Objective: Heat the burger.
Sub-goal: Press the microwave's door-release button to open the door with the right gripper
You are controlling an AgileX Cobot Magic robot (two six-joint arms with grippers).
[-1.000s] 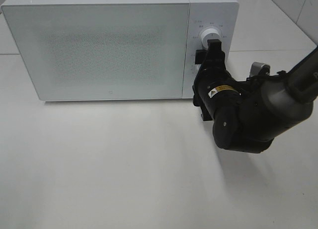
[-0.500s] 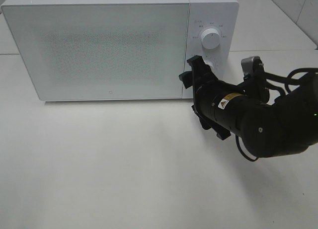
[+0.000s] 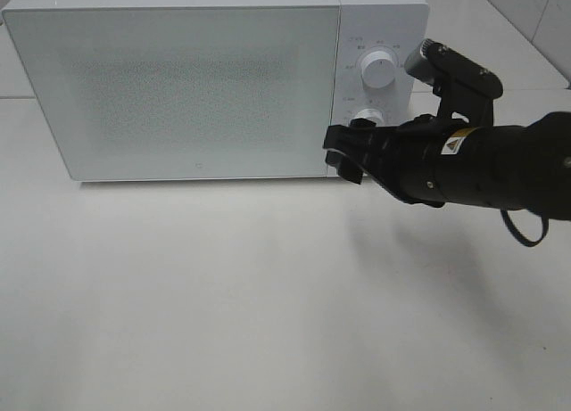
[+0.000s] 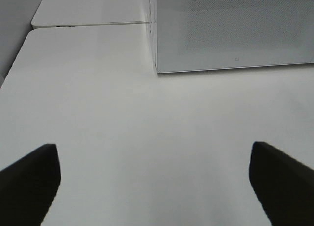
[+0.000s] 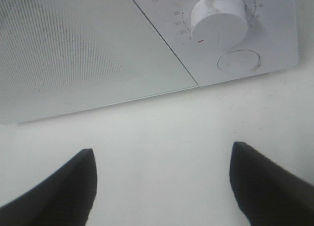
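Right gripper at microwave panel, door shut

Right gripper (image 3: 341, 154) (image 5: 162, 187): fingers spread apart, nothing between them. It hangs just in front of the microwave's (image 3: 178, 81) near right corner, low by the door's (image 3: 178, 90) right edge, not touching. The wrist view shows the lower knob (image 5: 219, 17) and a round button (image 5: 239, 61) just ahead, with bare table (image 3: 223, 295) between the fingers.

Left gripper (image 4: 157, 187): fingers wide apart, empty, over the table near the microwave's left corner; outside the high view.

Burger: cannot tell where it is. The door is shut and its frosted front hides the inside.
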